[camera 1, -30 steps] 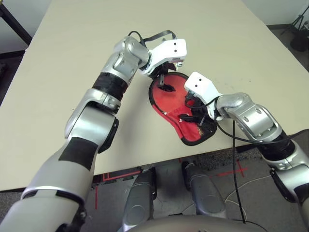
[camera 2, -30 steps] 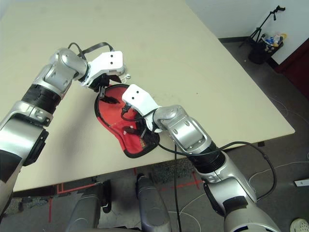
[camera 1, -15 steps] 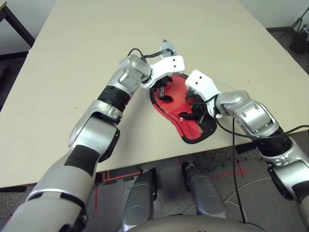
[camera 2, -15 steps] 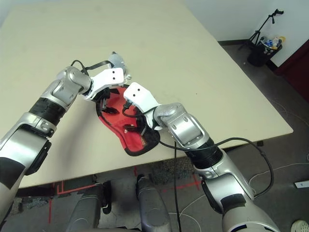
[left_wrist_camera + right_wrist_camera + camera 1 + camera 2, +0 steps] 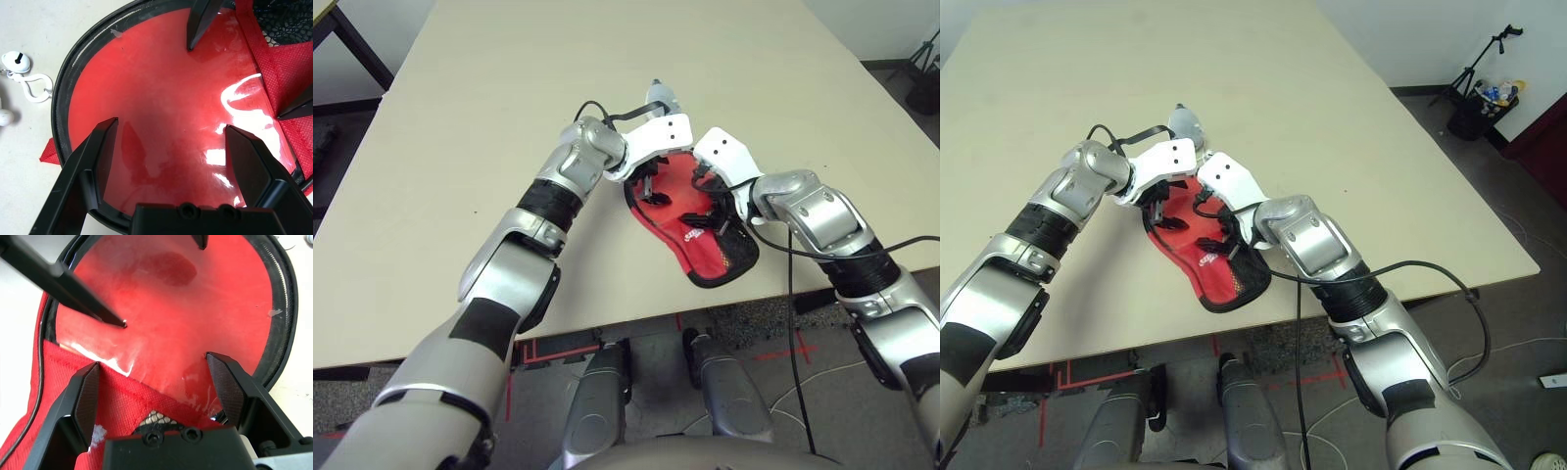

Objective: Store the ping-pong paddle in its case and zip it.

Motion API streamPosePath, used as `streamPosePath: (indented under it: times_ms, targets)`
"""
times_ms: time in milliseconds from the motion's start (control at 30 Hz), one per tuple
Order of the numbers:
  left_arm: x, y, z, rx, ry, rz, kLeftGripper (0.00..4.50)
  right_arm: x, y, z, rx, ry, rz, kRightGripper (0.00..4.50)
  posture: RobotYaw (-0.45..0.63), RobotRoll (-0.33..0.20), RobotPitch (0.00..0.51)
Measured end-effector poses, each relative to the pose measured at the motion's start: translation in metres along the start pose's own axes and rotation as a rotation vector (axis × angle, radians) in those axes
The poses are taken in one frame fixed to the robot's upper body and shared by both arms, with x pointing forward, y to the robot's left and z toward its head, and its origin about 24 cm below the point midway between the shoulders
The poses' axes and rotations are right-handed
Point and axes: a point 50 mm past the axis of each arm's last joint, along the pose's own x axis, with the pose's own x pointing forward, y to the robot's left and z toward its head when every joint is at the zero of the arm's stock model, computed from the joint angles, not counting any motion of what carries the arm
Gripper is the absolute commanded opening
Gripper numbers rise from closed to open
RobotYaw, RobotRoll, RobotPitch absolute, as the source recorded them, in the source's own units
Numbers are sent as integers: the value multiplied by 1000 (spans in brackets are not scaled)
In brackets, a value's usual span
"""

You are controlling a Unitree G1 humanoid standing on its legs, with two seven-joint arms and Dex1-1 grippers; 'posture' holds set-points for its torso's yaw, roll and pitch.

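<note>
The case (image 5: 680, 201) lies flat near the table's front edge. It is red with black zipper edging, clear plastic side up, and its mesh pocket (image 5: 734, 257) is at the narrow end nearest me. My left gripper (image 5: 170, 127) hovers open over the round end, its fingers (image 5: 651, 186) pointing down at the plastic. My right gripper (image 5: 152, 361) stands open over the middle, where the plastic meets the red fabric band (image 5: 112, 396). The white cord pull (image 5: 27, 85) lies on the table just past the rim. The ping-pong paddle is hidden; I cannot tell whether the red under the plastic is its face.
The beige table (image 5: 509, 117) stretches wide to the far side and left, bare but for a grey object just beyond my left hand. Its front edge (image 5: 607, 328) runs just below the case's narrow end. A black cable (image 5: 790, 294) hangs from my right arm over that edge.
The head view has barely shifted. My left arm has stretched out and its hand sits lower over the round end. The right gripper stays in about the same place; both remain open.
</note>
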Motion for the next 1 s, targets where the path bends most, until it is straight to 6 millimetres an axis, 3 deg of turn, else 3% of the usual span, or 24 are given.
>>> streamPosePath:
  times_ms: [267,433,700,1000]
  targets:
    - [0,-2,2,-40,-45,1,4486,-11,-20,5,34,25,-118,4500,7,0,233]
    - [0,-6,3,-56,-72,-18,4486,-22,-41,27,109,-55,-303,4500,8,0,232]
    - [-1,-10,5,-68,-93,-22,4486,-4,-51,37,193,-127,-406,4500,18,0,235]
    - [-4,-14,7,-76,-89,-13,4486,13,-62,80,198,-346,-478,4500,40,0,236]
